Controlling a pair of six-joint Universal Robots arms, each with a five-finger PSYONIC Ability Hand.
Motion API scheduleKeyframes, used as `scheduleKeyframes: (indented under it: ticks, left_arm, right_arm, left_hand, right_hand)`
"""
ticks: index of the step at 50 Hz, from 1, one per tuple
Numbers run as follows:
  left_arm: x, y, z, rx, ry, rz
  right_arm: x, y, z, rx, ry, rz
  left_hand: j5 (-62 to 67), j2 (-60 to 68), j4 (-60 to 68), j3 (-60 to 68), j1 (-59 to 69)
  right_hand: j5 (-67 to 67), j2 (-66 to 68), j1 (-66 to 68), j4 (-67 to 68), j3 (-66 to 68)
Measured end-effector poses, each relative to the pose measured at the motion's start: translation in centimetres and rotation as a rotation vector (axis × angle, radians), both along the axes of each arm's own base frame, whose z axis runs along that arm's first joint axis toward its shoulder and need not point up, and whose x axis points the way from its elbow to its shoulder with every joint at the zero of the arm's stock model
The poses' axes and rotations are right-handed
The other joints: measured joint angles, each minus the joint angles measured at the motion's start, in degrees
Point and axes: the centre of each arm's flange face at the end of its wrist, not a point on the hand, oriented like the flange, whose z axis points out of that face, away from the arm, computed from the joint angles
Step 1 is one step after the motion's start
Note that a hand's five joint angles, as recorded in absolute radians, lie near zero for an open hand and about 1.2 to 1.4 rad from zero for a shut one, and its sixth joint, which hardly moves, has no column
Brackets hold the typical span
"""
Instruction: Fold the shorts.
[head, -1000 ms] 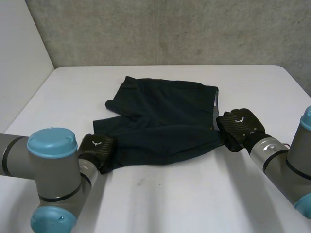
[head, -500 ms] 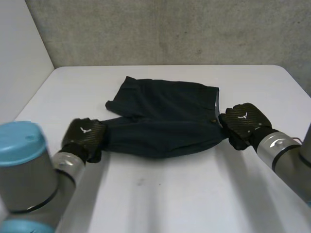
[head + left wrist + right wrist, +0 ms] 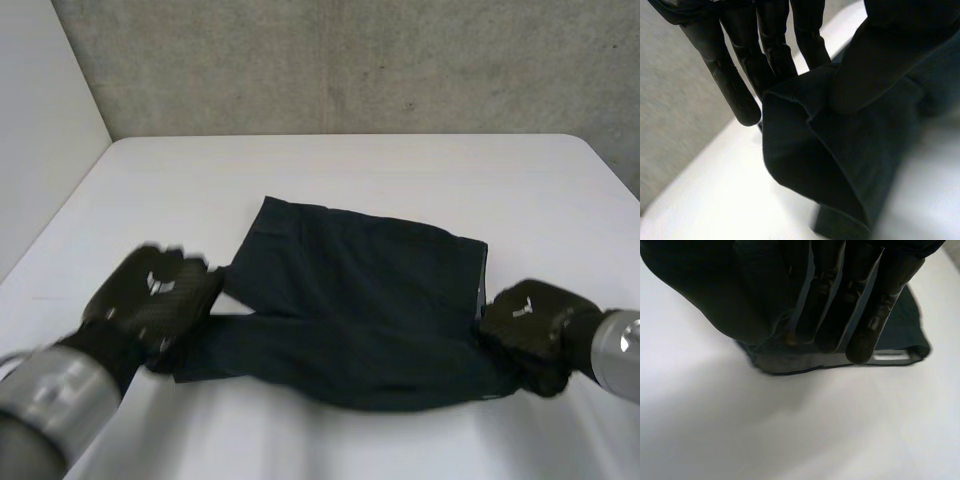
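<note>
Shorts (image 3: 360,300) of dark cloth are stretched across the middle of the white table (image 3: 400,170), nearer its front edge. The left hand (image 3: 155,295) is at a leg end on the table's left side. In its wrist view the hem is pinched between its fingers (image 3: 735,85) and thumb, with the fingertips in view at the cloth's edge. The right hand (image 3: 530,322) is at the waistband end, thumb and fingers (image 3: 865,315) closed on the band. How much cloth lies inside that grip is hard to make out.
</note>
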Motion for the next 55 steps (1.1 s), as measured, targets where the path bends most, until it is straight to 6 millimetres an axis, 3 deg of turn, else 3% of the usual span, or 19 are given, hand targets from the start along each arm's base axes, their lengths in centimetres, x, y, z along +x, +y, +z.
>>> scheduleKeyframes:
  ticks: [4,6,8,9,11,16,23,29,35,36,38,46,50,55]
  left_arm:
    - [-1.8,-3.7,-0.7,-0.081,0.032,0.006]
    - [-2.1,-4.4,-0.9,-0.094,0.036,0.007]
    - [-3.7,-7.4,-1.6,-0.154,0.047,0.003]
    - [-3.7,-7.4,-1.6,-0.154,0.047,0.003]
    - [-5.7,-11.3,-2.8,-0.237,0.049,-0.003]
    - [-8.6,-17.0,-5.2,-0.369,0.043,-0.009]
    - [-11.0,-22.0,-8.3,-0.464,0.052,-0.016]
    - [-12.0,-24.2,-10.5,-0.492,0.063,-0.035]
    - [-12.6,-25.1,-11.7,-0.515,0.075,-0.050]
    - [-12.7,-25.1,-11.8,-0.517,0.077,-0.051]
    - [-12.8,-25.0,-11.9,-0.518,0.079,-0.053]
    - [-12.6,-23.8,-11.0,-0.507,0.079,-0.057]
    - [-12.4,-23.4,-10.3,-0.507,0.082,-0.058]
    - [-12.3,-23.2,-9.8,-0.509,0.084,-0.056]
  right_arm:
    - [0.4,-2.5,-0.8,-0.042,-0.052,-0.057]
    - [0.4,-3.0,-1.0,-0.053,-0.061,-0.070]
    - [0.7,-5.3,-1.3,-0.113,-0.092,-0.126]
    - [0.7,-5.3,-1.3,-0.113,-0.092,-0.126]
    - [0.9,-8.0,-1.4,-0.197,-0.114,-0.181]
    - [1.2,-12.4,-1.8,-0.321,-0.123,-0.255]
    - [2.1,-16.5,-3.7,-0.371,-0.101,-0.301]
    - [2.7,-18.4,-5.5,-0.371,-0.086,-0.313]
    - [2.9,-19.2,-6.4,-0.367,-0.095,-0.330]
    - [2.9,-19.3,-6.4,-0.368,-0.100,-0.334]
    - [3.0,-19.6,-5.5,-0.377,-0.158,-0.363]
    - [3.7,-20.2,-2.2,-0.253,-0.483,-0.417]
    - [4.1,-20.3,-2.3,-0.129,-0.574,-0.421]
    - [4.6,-20.6,-4.2,0.004,-0.612,-0.441]
  left_hand:
    - [-0.01,0.00,0.00,0.00,0.02]
    - [-0.02,0.00,0.00,0.00,0.04]
    - [-0.01,0.00,0.01,0.00,0.22]
    - [-0.01,0.00,0.01,0.00,0.22]
    - [-0.01,0.00,0.01,0.00,0.23]
    - [-0.01,0.00,0.01,0.00,0.23]
    - [0.00,0.00,0.01,0.00,0.24]
    - [0.00,0.01,0.02,0.00,0.24]
    - [-0.01,0.02,0.01,0.00,0.24]
    - [-0.01,0.02,0.01,0.00,0.24]
    - [-0.01,0.02,0.01,0.00,0.24]
    - [-0.01,0.02,0.02,0.12,0.24]
    - [-0.01,0.02,0.02,0.12,0.24]
    - [-0.01,0.02,0.01,0.12,0.24]
  right_hand:
    - [0.00,0.00,0.00,0.01,0.00]
    - [0.00,0.00,0.00,0.01,0.00]
    - [0.00,0.00,0.00,0.00,0.00]
    - [0.00,0.00,0.00,0.00,0.00]
    - [0.00,0.00,0.00,0.00,0.00]
    - [0.03,0.00,0.06,0.00,0.00]
    - [0.85,0.00,1.36,0.00,0.00]
    - [0.85,0.00,1.36,0.00,0.00]
    - [-2.54,-3.69,-2.02,-4.16,-3.82]
    - [-4.36,-6.42,-3.79,-6.52,-6.07]
    - [-24.55,-27.67,-21.41,-27.42,-27.53]
    - [-40.62,-41.74,-33.48,-42.77,-42.16]
    - [-44.76,-44.98,-36.98,-47.26,-46.05]
    - [-44.94,-44.98,-37.03,-47.33,-46.11]
